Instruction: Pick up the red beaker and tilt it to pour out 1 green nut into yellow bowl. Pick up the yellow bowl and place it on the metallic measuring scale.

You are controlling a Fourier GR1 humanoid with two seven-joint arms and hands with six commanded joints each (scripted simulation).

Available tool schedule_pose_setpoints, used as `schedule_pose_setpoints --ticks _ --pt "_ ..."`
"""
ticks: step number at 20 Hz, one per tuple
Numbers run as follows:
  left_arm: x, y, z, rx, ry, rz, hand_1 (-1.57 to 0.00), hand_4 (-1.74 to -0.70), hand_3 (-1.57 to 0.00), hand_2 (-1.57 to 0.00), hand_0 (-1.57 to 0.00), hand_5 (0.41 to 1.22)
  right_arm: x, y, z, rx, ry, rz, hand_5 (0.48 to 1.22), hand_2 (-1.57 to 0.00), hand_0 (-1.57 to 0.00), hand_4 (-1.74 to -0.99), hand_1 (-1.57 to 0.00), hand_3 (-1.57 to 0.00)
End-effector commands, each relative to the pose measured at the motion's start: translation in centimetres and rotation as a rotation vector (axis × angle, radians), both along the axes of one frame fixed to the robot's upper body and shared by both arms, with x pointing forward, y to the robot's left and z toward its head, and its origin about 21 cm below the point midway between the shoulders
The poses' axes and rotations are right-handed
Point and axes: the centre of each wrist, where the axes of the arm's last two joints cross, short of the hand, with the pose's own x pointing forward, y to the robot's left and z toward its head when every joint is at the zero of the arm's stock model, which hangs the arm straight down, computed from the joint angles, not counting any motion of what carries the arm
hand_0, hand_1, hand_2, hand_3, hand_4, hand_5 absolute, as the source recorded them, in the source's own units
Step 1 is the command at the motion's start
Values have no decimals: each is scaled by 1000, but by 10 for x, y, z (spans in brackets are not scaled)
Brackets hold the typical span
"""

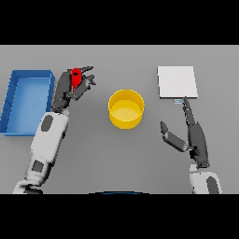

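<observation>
Fingers [83, 83] of the left hand [70, 88] are curled round the red beaker [75, 78], so it's properly clamped and lifted off the surface [121, 158], sitting between the blue tray [14, 100] and the yellow bowl [126, 108]. The beaker looks roughly upright or a bit tipped, hard to call, and it's off to the left of the bowl, not over it yet. I can't see a green nut anywhere — presumably it's inside the beaker, but that's a guess.

My read is the pickup part is done and the pour hasn't begun. The beaker needs to travel toward the bowl's rim before tilting, otherwise the nut lands on the surface. A gentle tilt makes sense, since only one nut is wanted.

The bowl sits near the middle, open side up, looks empty from here.

Further out, the right hand [189, 133] rests on the far side with its fingers straight and spread, thumb sticking out, holding nothing. One fingertip reaches up to just by the small tab at the near edge of the metallic measuring scale [176, 81] — the flat pale square well right of the bowl. That hand seems parked there waiting for the bowl step.
</observation>
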Motion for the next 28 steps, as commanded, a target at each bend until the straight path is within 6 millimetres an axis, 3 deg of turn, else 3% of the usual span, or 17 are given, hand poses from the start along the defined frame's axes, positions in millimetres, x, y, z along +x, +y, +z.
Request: schedule_pose_setpoints --ticks 1,5,11,17,22,24,25,28 --pt "1 0 9 48 0 -13 -1555 -1721 -1550 -1556 -1555 1114 2 1 2 -4 -10 -2 658 1 1 -1262 1 1" --pt "2 -5 27 290 15 -95 -1565 -1733 -1562 -1565 -1564 1125 -1 -3 1 -23 -14 -2 671 1 1 -1256 1 1" --pt "2 -15 43 468 20 -133 -1566 -1734 -1564 -1566 -1566 1114 1 1 6 -31 3 -9 680 1 1 -1254 1 1" --pt "5 -42 60 935 -38 -170 -1570 -1739 -1569 -1570 -1570 1127 -3 2 6 -9 11 4 690 1 1 -1256 1 1" --pt "15 -57 72 1221 -124 -229 -1571 -1740 -1570 -1571 -1571 1190 -5 2 7 -10 7 4 704 1 1 -1274 1 1" --pt "16 -62 75 1322 -164 -263 -1571 -1649 -1571 -1571 -1571 1201 -3 7 9 -2 6 10 705 1 1 -1284 1 1" --pt "16 -66 80 1372 -188 -289 -1571 -1666 -1571 -1571 -1571 1205 1 5 9 2 16 -3 702 1 1 -1283 1 1" --pt "18 -79 84 1540 -207 -371 -1571 -1695 -1327 -1571 -1571 1213 -3 7 4 42 7 3 685 1 1 -1288 1 1"
